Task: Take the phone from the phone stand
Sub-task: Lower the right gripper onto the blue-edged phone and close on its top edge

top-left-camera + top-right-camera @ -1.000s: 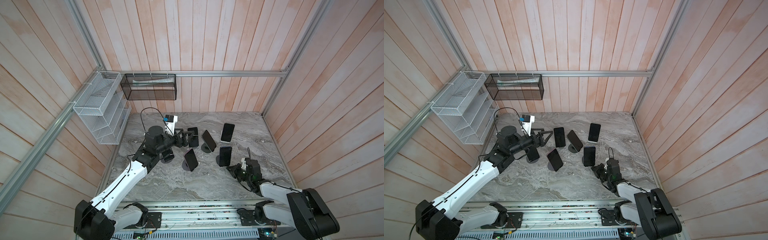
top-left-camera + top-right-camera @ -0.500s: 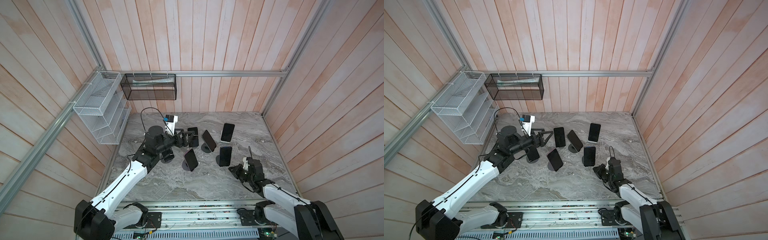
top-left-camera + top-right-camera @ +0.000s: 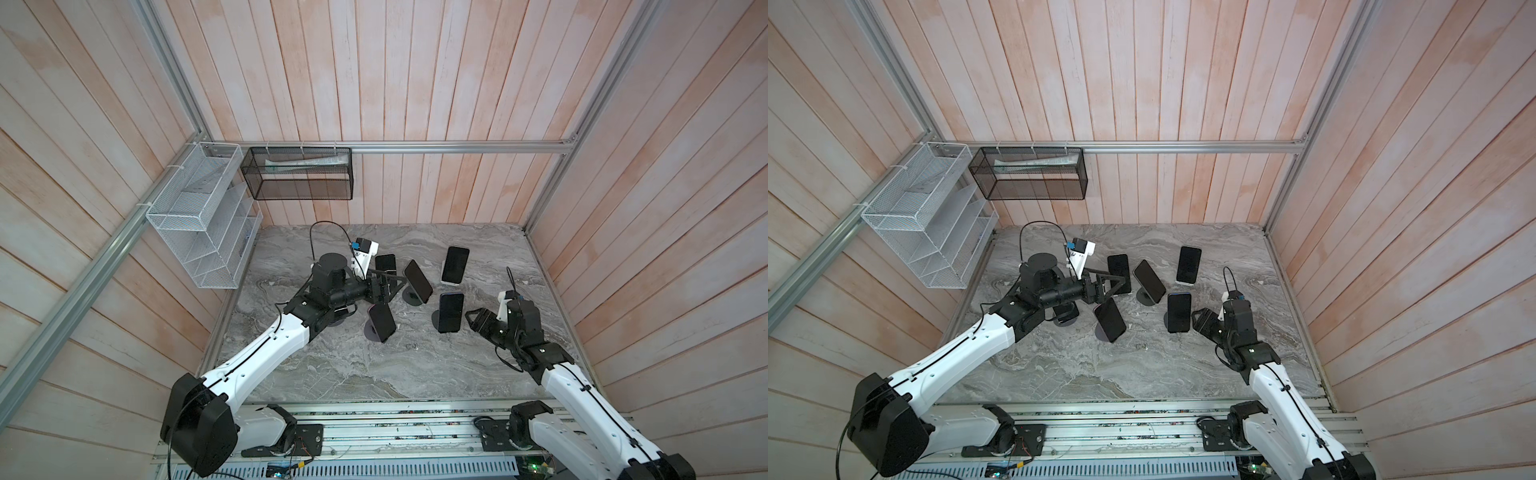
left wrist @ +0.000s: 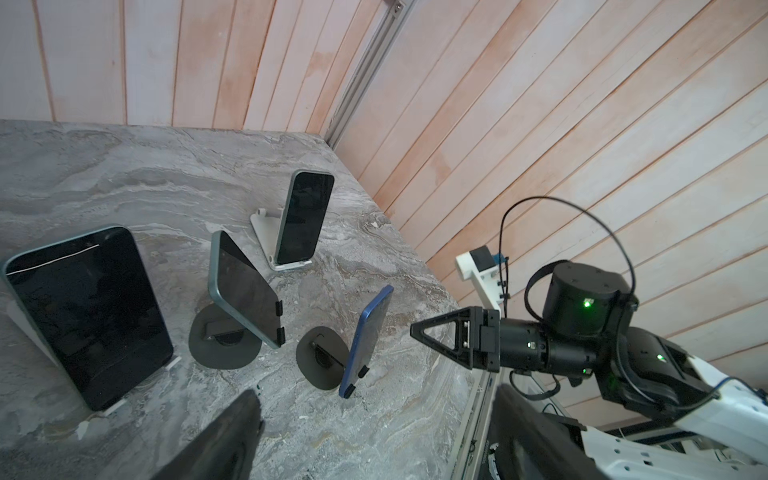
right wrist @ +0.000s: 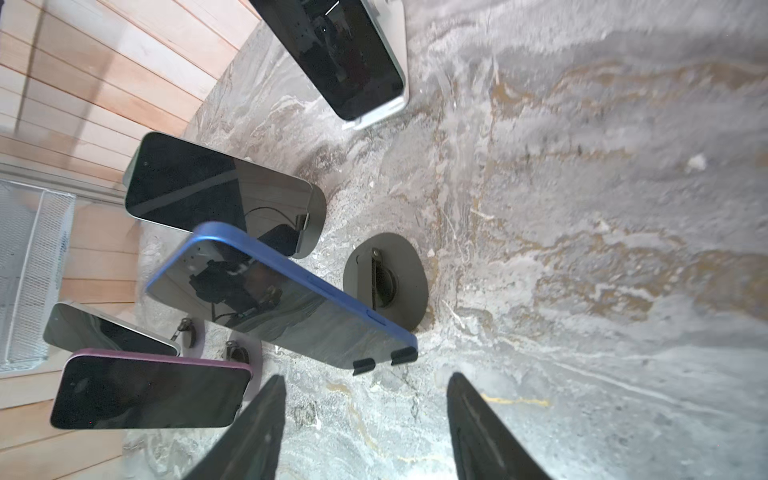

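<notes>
Across the grey, marble-veined bench [image 3: 415,365], several glossy slab phones lean on stands. Left of the bench's middle, the left pincer [image 3: 392,282] stands wide and empty, its black triangular fingers beside a dark-screened phone [image 4: 87,316]. Nearer the right edge, the right pincer [image 5: 366,382] is parted too, holding nothing, just short of the blue-rimmed phone [image 5: 282,299]. That phone rests tilted on a matte black oval phone stand [image 5: 399,266], two small hooks under its lower lip.
</notes>
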Robot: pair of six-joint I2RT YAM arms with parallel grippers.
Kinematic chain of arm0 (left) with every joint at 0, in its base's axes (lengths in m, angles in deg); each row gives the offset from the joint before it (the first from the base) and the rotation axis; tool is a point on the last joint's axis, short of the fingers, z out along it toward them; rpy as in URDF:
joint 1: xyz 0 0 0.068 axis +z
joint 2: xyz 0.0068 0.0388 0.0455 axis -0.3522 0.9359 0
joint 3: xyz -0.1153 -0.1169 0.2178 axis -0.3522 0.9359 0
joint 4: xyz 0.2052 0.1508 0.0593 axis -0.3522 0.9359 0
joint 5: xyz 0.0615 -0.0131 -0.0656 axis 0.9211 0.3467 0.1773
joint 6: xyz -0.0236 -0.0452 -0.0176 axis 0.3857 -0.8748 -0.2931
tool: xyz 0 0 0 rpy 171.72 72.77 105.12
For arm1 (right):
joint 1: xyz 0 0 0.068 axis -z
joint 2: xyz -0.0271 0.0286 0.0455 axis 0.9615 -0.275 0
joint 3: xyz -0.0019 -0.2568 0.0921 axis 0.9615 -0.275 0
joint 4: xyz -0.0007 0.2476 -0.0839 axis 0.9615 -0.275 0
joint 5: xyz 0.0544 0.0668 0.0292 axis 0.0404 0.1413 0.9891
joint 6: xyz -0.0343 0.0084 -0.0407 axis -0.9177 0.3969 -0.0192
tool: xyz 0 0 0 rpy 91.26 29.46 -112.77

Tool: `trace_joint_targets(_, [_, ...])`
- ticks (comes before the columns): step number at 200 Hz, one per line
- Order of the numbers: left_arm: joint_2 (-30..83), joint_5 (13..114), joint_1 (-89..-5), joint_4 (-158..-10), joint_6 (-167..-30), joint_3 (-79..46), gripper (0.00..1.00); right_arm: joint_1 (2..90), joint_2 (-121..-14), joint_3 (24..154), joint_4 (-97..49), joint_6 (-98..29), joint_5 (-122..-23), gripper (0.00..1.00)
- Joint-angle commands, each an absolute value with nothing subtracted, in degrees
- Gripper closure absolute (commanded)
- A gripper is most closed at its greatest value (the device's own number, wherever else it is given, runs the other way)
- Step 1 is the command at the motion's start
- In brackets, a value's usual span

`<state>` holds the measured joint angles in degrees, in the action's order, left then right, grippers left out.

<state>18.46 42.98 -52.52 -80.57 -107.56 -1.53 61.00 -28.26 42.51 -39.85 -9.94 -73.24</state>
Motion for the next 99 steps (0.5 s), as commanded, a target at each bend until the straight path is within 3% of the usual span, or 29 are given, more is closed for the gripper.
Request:
trace_joint_targets(1, [19.3, 41.1, -53.6, -80.3, -107.2, -3.4, 0.11, 60.5, -27.1, 47.1, -47.5, -15.9, -78.9, 0.30])
trace_joint_targets(70, [20.9, 39.7, -55.2, -78.5, -106.6, -4.5, 0.10, 54.5, -31.4, 57.8, -50.1, -21.1, -87.3, 0.17])
trace_joint_targets(99, [18.6, 46.6, -55.6, -75.4, -103.6, -5.2, 0.07, 49.5, -36.4, 62.8, -50.6, -22.9, -93.1, 0.12])
